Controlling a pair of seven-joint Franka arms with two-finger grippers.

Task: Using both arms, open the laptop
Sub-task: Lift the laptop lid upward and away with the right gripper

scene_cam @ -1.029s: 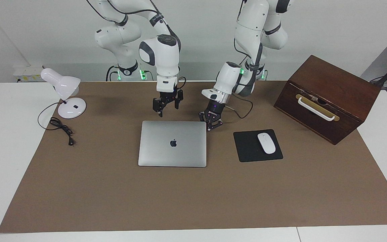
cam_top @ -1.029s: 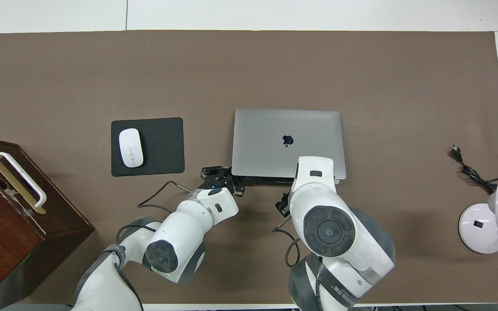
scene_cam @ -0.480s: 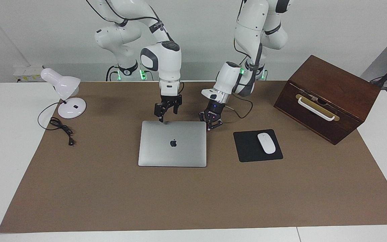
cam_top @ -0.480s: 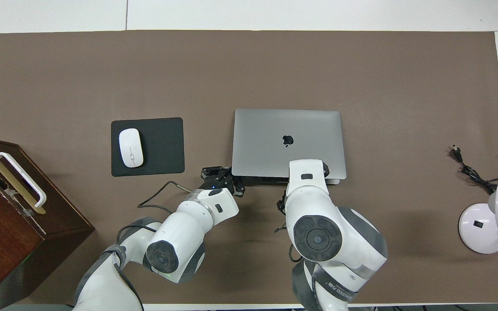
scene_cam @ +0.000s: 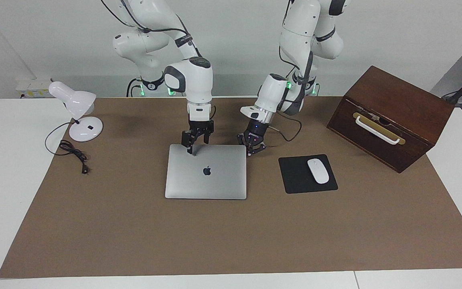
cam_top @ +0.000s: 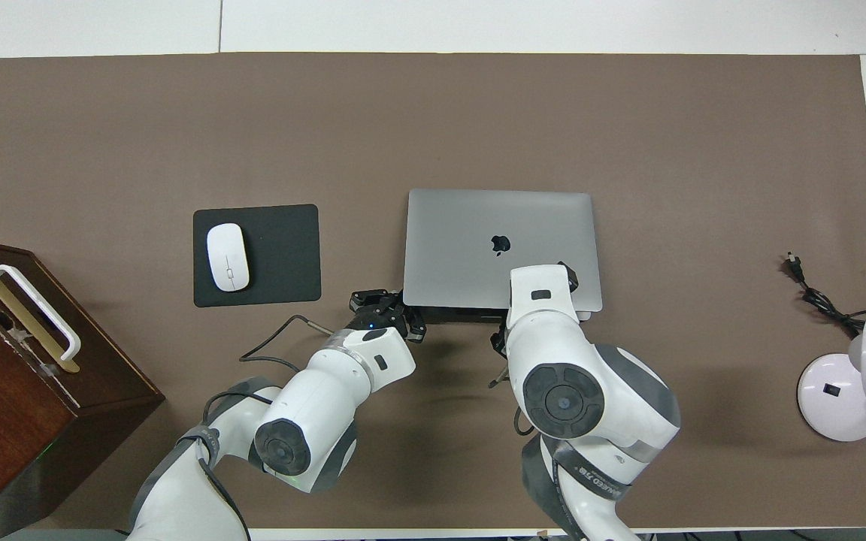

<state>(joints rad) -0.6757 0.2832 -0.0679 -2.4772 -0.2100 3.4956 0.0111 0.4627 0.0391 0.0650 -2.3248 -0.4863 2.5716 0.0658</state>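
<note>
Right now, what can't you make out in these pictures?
- Overhead view: the right gripper is hidden under its own white wrist.
- Both views: whether the left gripper touches the laptop corner; too small to tell.
- Overhead view: the wooden box is cut off by the picture's edge.

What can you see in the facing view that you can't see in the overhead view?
Only the facing view shows the right gripper itself, tips down at the lid near the robots' edge; overhead, its own white arm hides it. It also shows the arm bases and the wall. Only the overhead view shows the dark edge of the laptop that faces the robots. Both show the closed laptop, the left gripper at the laptop's corner, the mouse on its black pad, the lamp and the wooden box.
</note>
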